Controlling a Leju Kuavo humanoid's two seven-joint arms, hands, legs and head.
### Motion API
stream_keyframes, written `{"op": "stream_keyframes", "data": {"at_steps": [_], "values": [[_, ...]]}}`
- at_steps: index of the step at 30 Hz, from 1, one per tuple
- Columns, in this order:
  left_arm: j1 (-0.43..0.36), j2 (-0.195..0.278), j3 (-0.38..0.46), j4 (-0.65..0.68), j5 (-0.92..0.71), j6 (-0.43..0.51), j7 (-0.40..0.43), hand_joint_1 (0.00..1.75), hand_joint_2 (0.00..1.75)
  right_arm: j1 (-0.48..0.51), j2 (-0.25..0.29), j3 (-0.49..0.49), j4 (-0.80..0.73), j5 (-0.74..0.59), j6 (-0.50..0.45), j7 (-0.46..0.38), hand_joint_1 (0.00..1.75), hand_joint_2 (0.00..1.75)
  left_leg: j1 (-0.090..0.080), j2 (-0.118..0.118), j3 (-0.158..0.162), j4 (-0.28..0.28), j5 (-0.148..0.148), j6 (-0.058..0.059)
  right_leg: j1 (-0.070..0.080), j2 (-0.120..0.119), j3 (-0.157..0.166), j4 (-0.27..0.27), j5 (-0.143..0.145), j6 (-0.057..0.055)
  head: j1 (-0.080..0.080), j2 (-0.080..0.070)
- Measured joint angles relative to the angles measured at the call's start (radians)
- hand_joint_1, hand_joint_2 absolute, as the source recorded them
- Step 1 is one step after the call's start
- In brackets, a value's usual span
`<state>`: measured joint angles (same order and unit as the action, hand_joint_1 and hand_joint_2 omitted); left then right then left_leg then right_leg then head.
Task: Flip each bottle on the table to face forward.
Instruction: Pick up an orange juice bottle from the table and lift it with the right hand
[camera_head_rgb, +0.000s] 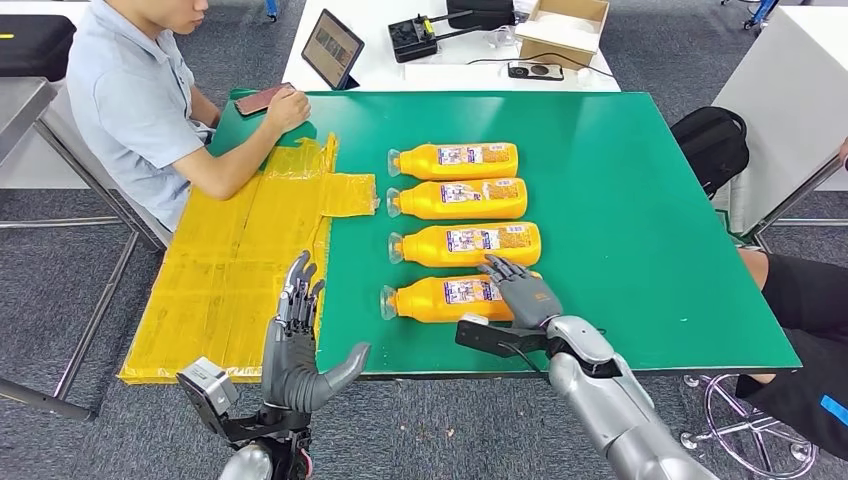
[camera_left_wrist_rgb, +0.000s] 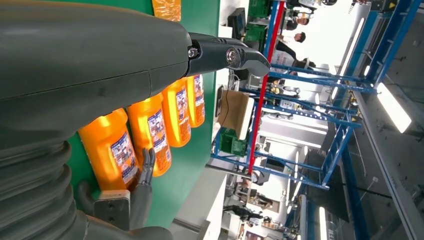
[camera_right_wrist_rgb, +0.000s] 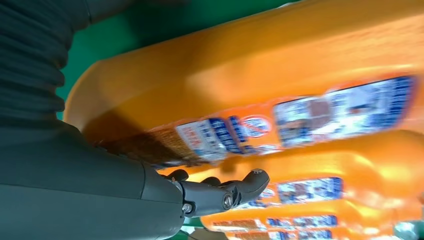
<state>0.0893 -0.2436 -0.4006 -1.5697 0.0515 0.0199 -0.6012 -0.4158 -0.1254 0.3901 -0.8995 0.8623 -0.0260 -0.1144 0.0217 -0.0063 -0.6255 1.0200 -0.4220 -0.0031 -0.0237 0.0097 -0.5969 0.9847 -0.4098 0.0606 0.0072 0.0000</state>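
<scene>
The right hand (camera_head_rgb: 522, 290) is curving, fingers half closed, around the nearest bottle (camera_head_rgb: 440, 298) of four lying on the green surface (camera_head_rgb: 640, 230), seemingly needing to grip and flip it, while the left hand (camera_head_rgb: 300, 350) is hovering open beside it.

Person (camera_head_rgb: 140, 95) sitting at ten o'clock, hand resting on a phone (camera_head_rgb: 264, 99), yellow taped sheet (camera_head_rgb: 235, 265) lying at nine o'clock, tablet (camera_head_rgb: 332, 47) leaning at twelve, cardboard box (camera_head_rgb: 562, 28) sitting at one, black backpack (camera_head_rgb: 712, 145) lying at two.
</scene>
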Motion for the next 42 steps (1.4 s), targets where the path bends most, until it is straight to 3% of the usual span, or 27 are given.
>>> {"op": "stream_keyframes", "data": {"at_steps": [1, 7, 21, 24, 27, 33, 39, 42], "values": [[0.000, -0.001, 0.002, 0.000, 0.000, -0.001, 0.001, 0.00, 1.75, -0.006, -0.007, 0.005, 0.002, -0.001, 0.007, 0.002, 1.54, 1.75, 0.000, 0.000, 0.000, 0.000, 0.000, 0.000, 0.000, 0.000, 0.000, 0.000, 0.000, 0.000, 0.000, 0.000], [0.000, -0.004, 0.011, 0.000, 0.000, -0.003, 0.003, 0.00, 1.75, -0.043, -0.032, 0.033, 0.032, -0.016, 0.034, 0.004, 1.75, 1.75, 0.000, 0.000, 0.002, 0.000, 0.000, 0.000, 0.000, 0.000, 0.002, 0.000, 0.000, 0.000, 0.000, 0.000], [0.000, -0.011, 0.029, 0.004, 0.004, -0.010, 0.006, 0.00, 1.75, -0.105, -0.057, 0.070, 0.119, -0.069, 0.062, -0.007, 1.71, 1.75, 0.000, 0.000, 0.006, 0.000, 0.000, 0.000, 0.000, 0.000, 0.005, 0.000, 0.000, 0.000, 0.000, 0.000], [-0.003, -0.011, 0.029, 0.009, 0.010, -0.010, 0.005, 0.00, 1.75, -0.105, -0.056, 0.070, 0.132, -0.121, 0.061, -0.054, 1.72, 1.75, 0.000, 0.000, 0.007, 0.000, 0.000, 0.000, 0.000, 0.000, 0.006, 0.000, 0.000, 0.000, 0.000, 0.000], [-0.003, -0.011, 0.029, 0.011, 0.023, -0.007, -0.007, 0.00, 1.75, -0.087, -0.050, 0.061, 0.130, -0.219, 0.058, -0.158, 1.75, 1.75, 0.000, 0.000, 0.007, 0.000, 0.000, 0.000, 0.000, 0.000, 0.006, 0.000, 0.000, 0.000, 0.001, 0.000], [-0.008, -0.011, 0.028, 0.012, 0.053, 0.062, -0.044, 0.00, 1.75, 0.071, 0.026, 0.014, -0.016, -0.462, 0.065, -0.372, 1.74, 1.75, 0.001, 0.002, 0.005, 0.000, -0.001, -0.001, 0.002, 0.001, 0.003, 0.000, 0.000, 0.000, 0.000, 0.000], [-0.008, -0.011, 0.025, 0.012, 0.055, 0.130, -0.065, 0.00, 1.75, 0.177, 0.124, -0.018, -0.172, -0.535, 0.006, -0.400, 1.74, 1.75, 0.002, 0.001, 0.000, 0.000, -0.001, -0.001, 0.002, 0.001, -0.001, 0.000, -0.001, -0.001, 0.000, 0.000], [-0.009, -0.011, 0.023, 0.012, 0.059, 0.141, -0.066, 0.00, 1.75, 0.200, 0.147, -0.033, -0.215, -0.546, -0.025, -0.413, 1.62, 1.75, 0.001, 0.001, -0.001, 0.000, -0.001, -0.001, 0.000, 0.001, -0.001, 0.000, -0.001, -0.001, 0.001, 0.000]]}}
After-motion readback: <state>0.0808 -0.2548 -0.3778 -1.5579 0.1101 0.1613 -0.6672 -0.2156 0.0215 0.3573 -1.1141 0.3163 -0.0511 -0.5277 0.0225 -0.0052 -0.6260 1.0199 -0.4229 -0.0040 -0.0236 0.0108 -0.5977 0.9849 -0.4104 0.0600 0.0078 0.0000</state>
